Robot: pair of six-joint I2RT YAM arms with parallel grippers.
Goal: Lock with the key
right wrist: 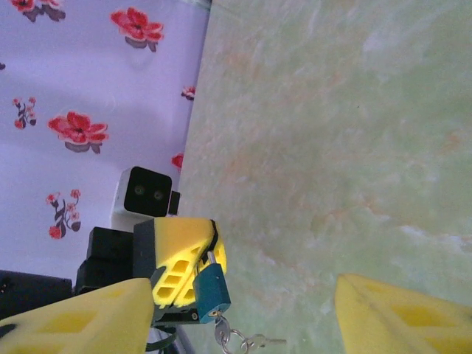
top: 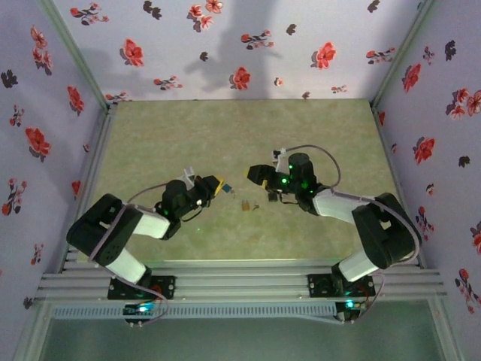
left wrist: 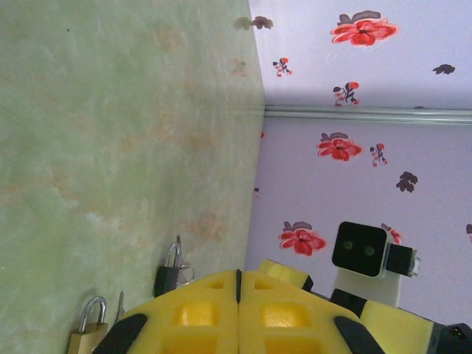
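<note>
1. Teal padlock sits mid-counter, its shackle clenched in the left tool.
2. Keys on a ring hang off the lock body.
3. Right tool is just right of it, fingers spread wide, gripping nothing.
4. Brass padlock and black padlock lie side by side on the counter, just near of the tools.
</note>
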